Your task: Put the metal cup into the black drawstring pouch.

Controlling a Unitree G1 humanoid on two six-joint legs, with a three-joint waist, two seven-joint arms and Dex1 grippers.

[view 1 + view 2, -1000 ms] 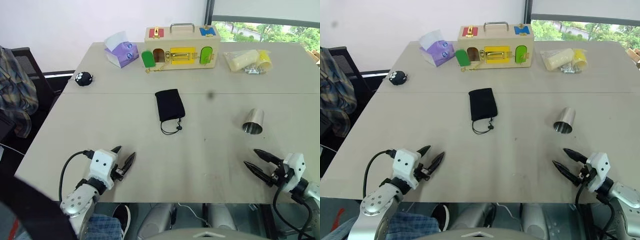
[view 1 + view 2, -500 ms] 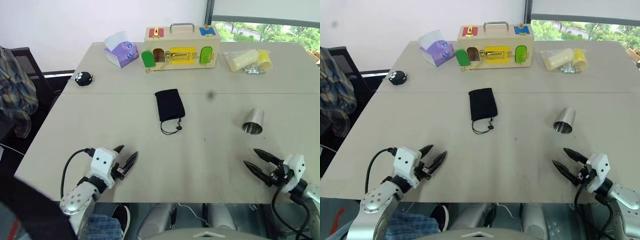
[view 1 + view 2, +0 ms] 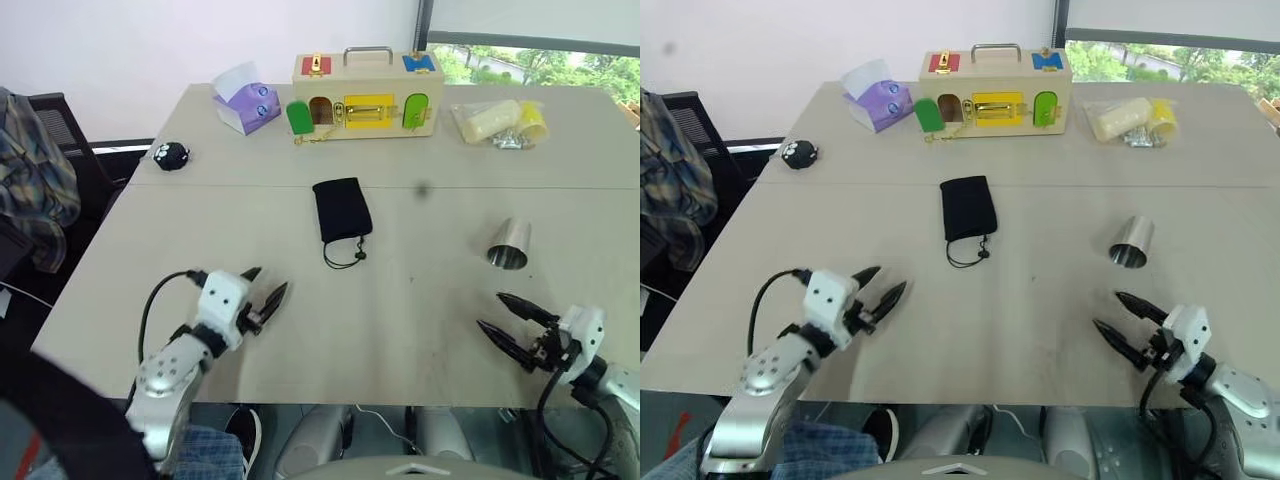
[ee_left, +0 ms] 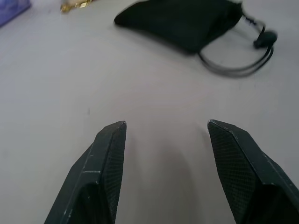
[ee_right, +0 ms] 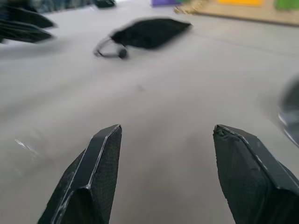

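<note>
Both grippers empty and wide apart; cup lies ahead of the right one, pouch ahead of the left.

The metal cup (image 3: 508, 245) lies tipped on its side on the table (image 3: 420, 310), its open mouth turned toward the near edge, just ahead of the right gripper (image 3: 505, 320), which is clearly the nearer arm. The black drawstring pouch (image 3: 341, 209) lies flat at the table's middle, long axis running away from the robot, its cord and toggle at the near end, up and to the right of the left gripper (image 3: 266, 285). Whether the pouch mouth is loosened is hard to tell. Bare tabletop surrounds both; the near edge sits close behind each gripper.
</note>
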